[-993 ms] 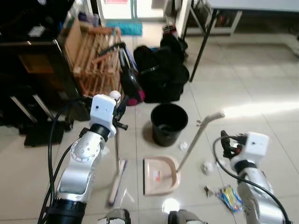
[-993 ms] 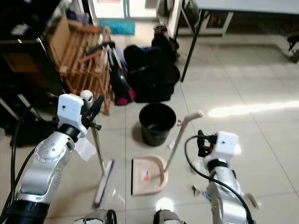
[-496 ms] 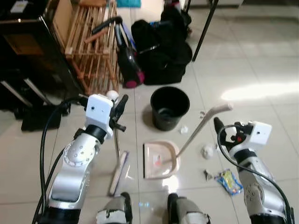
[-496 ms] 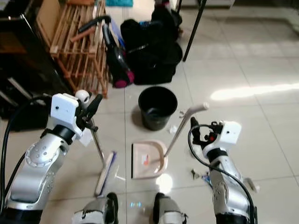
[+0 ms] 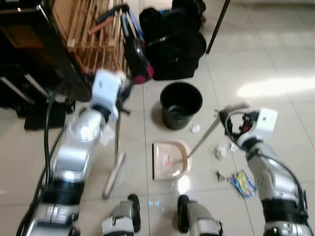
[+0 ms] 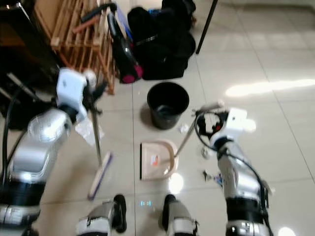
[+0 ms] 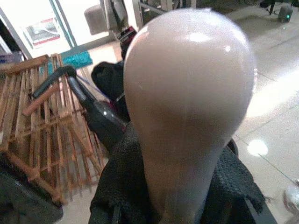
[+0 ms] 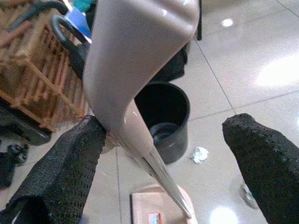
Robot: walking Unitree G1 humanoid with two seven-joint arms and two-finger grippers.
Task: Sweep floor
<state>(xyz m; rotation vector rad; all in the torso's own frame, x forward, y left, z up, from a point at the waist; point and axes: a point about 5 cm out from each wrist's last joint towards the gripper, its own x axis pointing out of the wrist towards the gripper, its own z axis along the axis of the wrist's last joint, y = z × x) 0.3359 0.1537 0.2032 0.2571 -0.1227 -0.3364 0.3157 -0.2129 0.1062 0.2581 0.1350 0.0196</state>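
A broom stands on the floor, its head [image 5: 112,175] low at the left and its thin handle [image 5: 118,135] rising to a rounded pale knob [image 7: 187,84]. My left gripper [image 5: 119,92] is shut on that handle just below the knob. The pink dustpan [image 5: 170,160] lies flat in front of my feet, and its long handle [image 5: 209,132] slants up to the right. My right gripper [image 5: 230,119] is open around the top of that handle [image 8: 135,70], one black finger [image 8: 60,172] touching it. Crumpled paper [image 5: 195,128], a second paper ball [image 5: 219,151] and a colourful wrapper [image 5: 241,180] lie nearby.
A black bucket [image 5: 181,103] stands just beyond the dustpan. Behind it are black bags [image 5: 172,42], a black and pink vacuum [image 5: 136,61], a wooden rack [image 5: 81,29] and a table leg [image 5: 218,24]. Dark furniture [image 5: 24,54] lines the left. My feet [image 5: 123,223] are at the bottom.
The camera has tipped down and shifted. My right gripper has moved to the dustpan handle's top and now straddles it. My left arm has swung the broom leftward.
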